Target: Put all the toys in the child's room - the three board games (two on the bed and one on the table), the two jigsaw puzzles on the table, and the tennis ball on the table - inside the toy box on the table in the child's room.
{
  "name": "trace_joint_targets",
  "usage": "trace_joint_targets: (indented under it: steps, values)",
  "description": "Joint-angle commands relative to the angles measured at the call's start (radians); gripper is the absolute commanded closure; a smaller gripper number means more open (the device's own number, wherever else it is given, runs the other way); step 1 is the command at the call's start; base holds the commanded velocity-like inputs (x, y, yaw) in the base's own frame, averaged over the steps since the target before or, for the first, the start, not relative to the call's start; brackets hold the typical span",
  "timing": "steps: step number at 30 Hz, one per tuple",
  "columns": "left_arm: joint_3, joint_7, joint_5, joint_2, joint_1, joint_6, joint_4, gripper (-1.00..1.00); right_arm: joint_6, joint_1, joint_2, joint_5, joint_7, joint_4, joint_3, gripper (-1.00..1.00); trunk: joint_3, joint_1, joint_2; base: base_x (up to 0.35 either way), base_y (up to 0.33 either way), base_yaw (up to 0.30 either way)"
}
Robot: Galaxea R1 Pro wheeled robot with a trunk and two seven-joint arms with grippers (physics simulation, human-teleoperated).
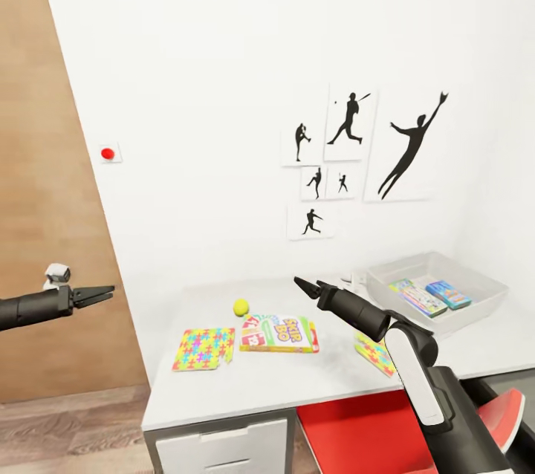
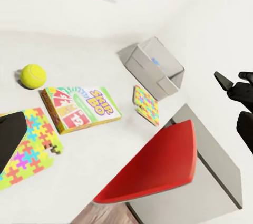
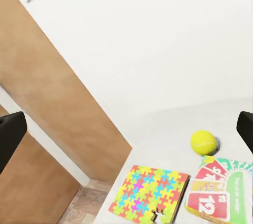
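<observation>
On the table [image 1: 260, 385] lie a tennis ball [image 1: 241, 307], the SKIP-BO board game [image 1: 280, 333] and a jigsaw puzzle [image 1: 204, 348]. A second puzzle [image 1: 375, 354] is partly hidden behind my right arm. The toy box [image 1: 475, 282] at the table's right end holds a blue game [image 1: 448, 294] and a green-white-red one [image 1: 417, 297]. My right gripper [image 1: 306, 284] hovers open and empty above the table, right of the ball. Off the table's left end, my left gripper [image 1: 108, 293] is open and empty. The right wrist view shows the ball [image 3: 203, 142] and a puzzle [image 3: 150, 195].
A red chair [image 1: 357, 437] stands under the table beside white drawers [image 1: 223, 448]. Black silhouette pictures [image 1: 349, 125] hang on the white wall, with a red button [image 1: 108, 154] further left. A brown wooden panel [image 1: 44, 199] rises beside my left arm.
</observation>
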Motion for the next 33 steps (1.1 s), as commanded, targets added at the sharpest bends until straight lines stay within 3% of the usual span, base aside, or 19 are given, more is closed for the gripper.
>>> trace_joint_targets:
  steps: [1,18,33]
  values:
    - [0.001,-0.005,-0.002,0.0,-0.001,0.011,0.0,-1.0,0.004,-0.001,-0.001,-0.003,0.0,-0.001,0.0,-1.0,0.001,-0.004,0.006,0.0,0.002,0.289]
    - [-0.002,-0.005,-0.003,-0.003,-0.001,0.013,0.0,-1.0,0.004,-0.001,-0.001,-0.003,-0.001,0.015,0.001,-1.0,0.054,-0.069,0.125,0.0,0.0,0.289]
    - [0.001,-0.005,-0.005,-0.003,-0.001,0.002,0.0,-1.0,0.003,-0.001,-0.003,-0.003,0.001,0.015,-0.004,-1.0,0.049,-0.069,0.125,0.058,0.026,0.265]
